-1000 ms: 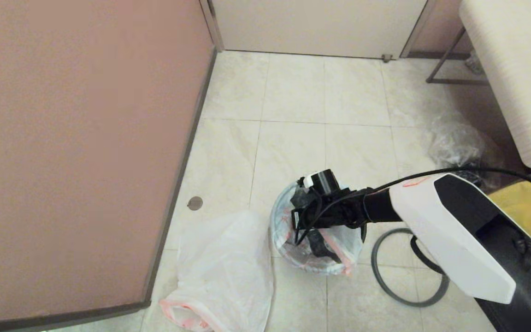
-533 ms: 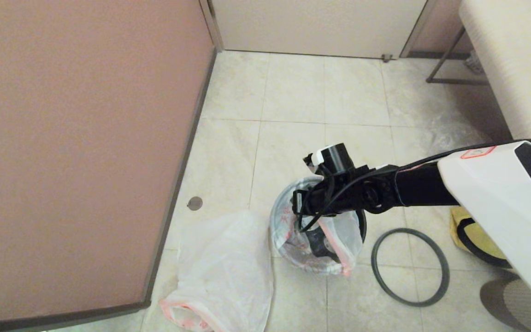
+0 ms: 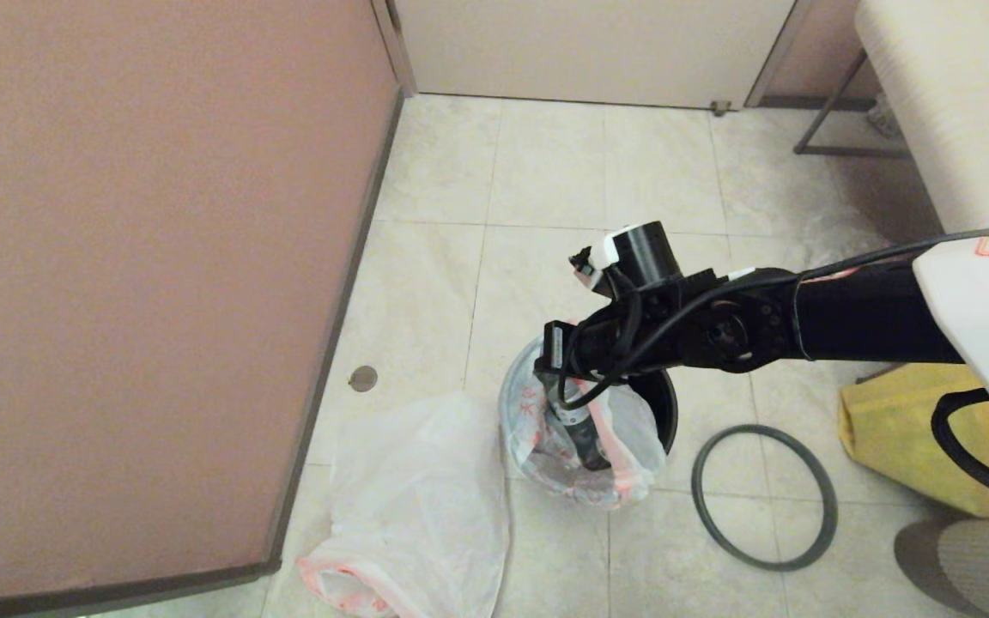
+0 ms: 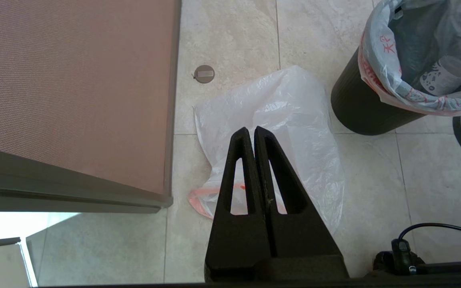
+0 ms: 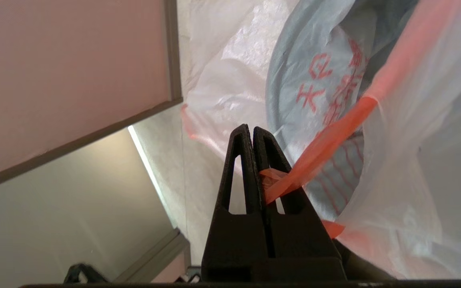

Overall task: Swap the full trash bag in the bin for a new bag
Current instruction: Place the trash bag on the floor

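Full trash bag (image 3: 585, 438) sits in the bin (image 3: 662, 403) on the tiled floor, its pink-red rim folded out over the black wall, with a printed cup or bottle showing through from the left wrist view. The right gripper (image 5: 253, 132) has its fingers pinched shut on the rim's pink-red band, which stretches taut from them. Over the last second that arm has risen a little, the gripper still at the bin mouth, and the near side of the rim now stands up in a peak; I judge the lift-out has begun, though the bag's body is still seated inside. The bag's long axis runs upright, mouth upward, tilting toward the gripper.

Just beside the bin, toward the partition wall, the new bag (image 4: 278, 132) lies flat and limp. The grey hoop (image 3: 763, 496) lies on the floor on the bin's other side, off the rim. The left gripper (image 4: 253, 132) hangs parked above the new bag, fingers closed on nothing.
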